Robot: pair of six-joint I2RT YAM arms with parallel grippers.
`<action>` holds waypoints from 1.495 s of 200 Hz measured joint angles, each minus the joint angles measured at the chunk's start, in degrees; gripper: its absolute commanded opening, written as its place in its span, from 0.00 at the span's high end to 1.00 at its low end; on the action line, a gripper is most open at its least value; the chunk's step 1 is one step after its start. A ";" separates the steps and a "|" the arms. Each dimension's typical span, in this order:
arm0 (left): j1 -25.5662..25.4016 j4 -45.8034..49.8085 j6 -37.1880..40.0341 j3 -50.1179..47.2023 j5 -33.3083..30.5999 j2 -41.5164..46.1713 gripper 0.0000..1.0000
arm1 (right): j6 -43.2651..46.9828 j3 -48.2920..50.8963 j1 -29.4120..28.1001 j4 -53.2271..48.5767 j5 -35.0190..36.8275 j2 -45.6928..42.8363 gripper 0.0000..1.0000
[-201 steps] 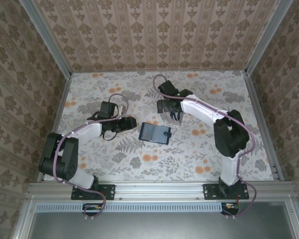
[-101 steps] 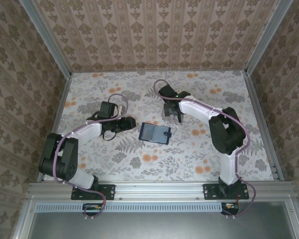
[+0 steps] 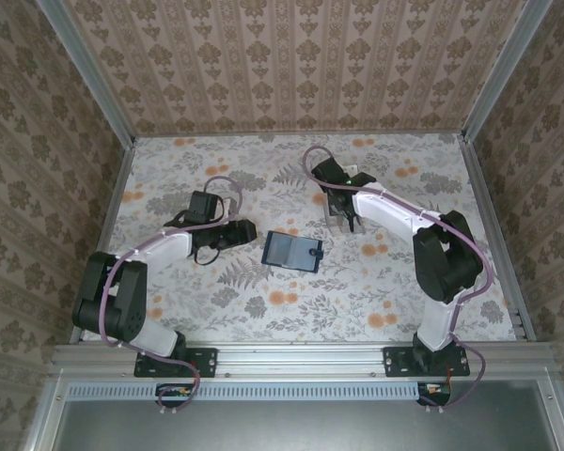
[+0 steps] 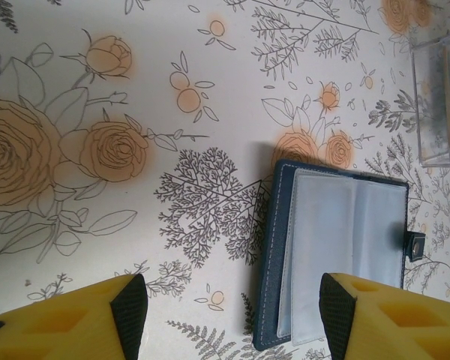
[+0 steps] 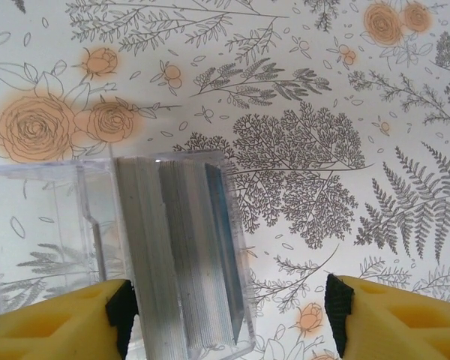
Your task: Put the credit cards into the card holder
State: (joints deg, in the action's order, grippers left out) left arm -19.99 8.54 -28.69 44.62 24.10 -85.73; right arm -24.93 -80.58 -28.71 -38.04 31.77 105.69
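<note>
The card holder lies open at the table's middle, navy blue with clear sleeves. My left gripper hovers just left of it, open, its right finger over the sleeves and its left finger over bare table. The credit cards stand on edge as a pale grey stack with a blue one at the right side, inside a clear plastic box. My right gripper is above that box, open; the stack sits between its fingers, close to the left finger.
The clear box lies to the right of the card holder and beyond it. The floral table cloth is flat around both. Patterned walls with metal posts close the table on three sides.
My right arm has swung to the right over the clear box, and its jaws have narrowed. The left arm and the card holder have stayed still.
</note>
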 measured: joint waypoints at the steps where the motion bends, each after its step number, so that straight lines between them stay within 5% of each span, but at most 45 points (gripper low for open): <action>1: -0.02 0.00 0.00 0.00 -0.02 0.00 0.35 | 0.22 0.04 0.00 0.02 -0.04 0.00 0.46; 63: -0.31 0.09 -0.02 -0.68 -0.83 1.60 0.35 | 2.69 2.54 1.07 2.21 -6.67 -0.13 0.95; 163: -1.81 0.02 -0.22 -0.70 -0.66 1.05 0.38 | 4.42 7.19 1.14 3.45 -13.77 -11.76 0.98; 232: -3.19 -1.90 0.55 -0.90 4.02 -2.97 0.53 | -4.35 27.15 0.33 20.17 -39.34 -23.06 1.00; 299: -7.78 -3.23 0.92 1.14 5.49 -7.89 0.60 | -12.46 35.67 1.55 39.56 -61.92 -13.84 1.00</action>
State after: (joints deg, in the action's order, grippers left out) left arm -27.77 5.30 -27.77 45.76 29.58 -93.62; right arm -37.39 -44.91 -27.16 1.52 -30.15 91.85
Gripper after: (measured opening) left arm 0.417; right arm 0.060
